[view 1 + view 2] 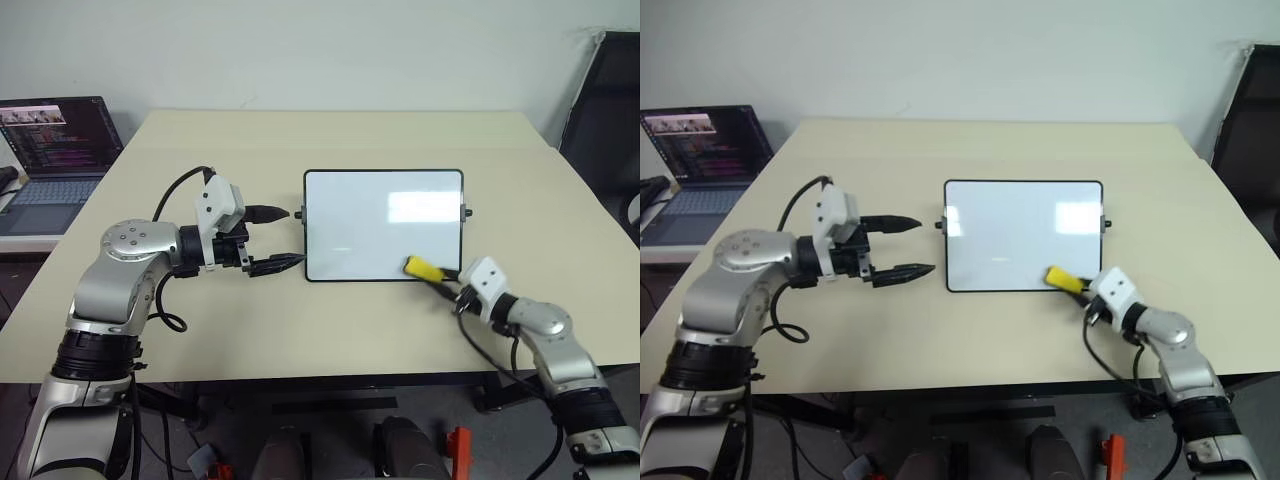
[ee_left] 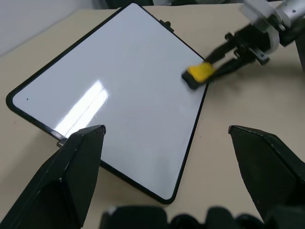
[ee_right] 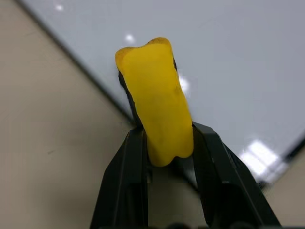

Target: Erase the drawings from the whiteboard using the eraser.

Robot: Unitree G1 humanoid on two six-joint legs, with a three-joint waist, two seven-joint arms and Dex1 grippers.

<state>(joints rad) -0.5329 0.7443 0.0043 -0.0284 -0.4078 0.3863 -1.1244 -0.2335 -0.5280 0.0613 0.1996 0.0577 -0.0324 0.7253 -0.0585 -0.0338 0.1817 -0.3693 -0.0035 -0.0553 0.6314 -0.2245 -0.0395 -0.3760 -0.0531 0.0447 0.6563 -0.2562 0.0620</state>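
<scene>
The whiteboard (image 1: 370, 225) lies flat in the middle of the table, its surface plain white with glare patches; there are no drawings on it. My right gripper (image 1: 443, 279) is shut on the yellow eraser (image 1: 422, 268), whose tip rests over the board's near right corner. In the right wrist view the eraser (image 3: 157, 100) stands up between the two black fingers (image 3: 126, 176), above the board's black frame. My left gripper (image 1: 293, 237) hovers open just beside the board's left edge, holding nothing. In the left wrist view the eraser (image 2: 200, 72) shows on the board's (image 2: 119, 95) far side.
An open laptop (image 1: 55, 150) sits on a lower desk off the table's left side. A black chair (image 1: 605, 110) stands past the right edge. The tan table (image 1: 340, 140) stretches bare behind the board.
</scene>
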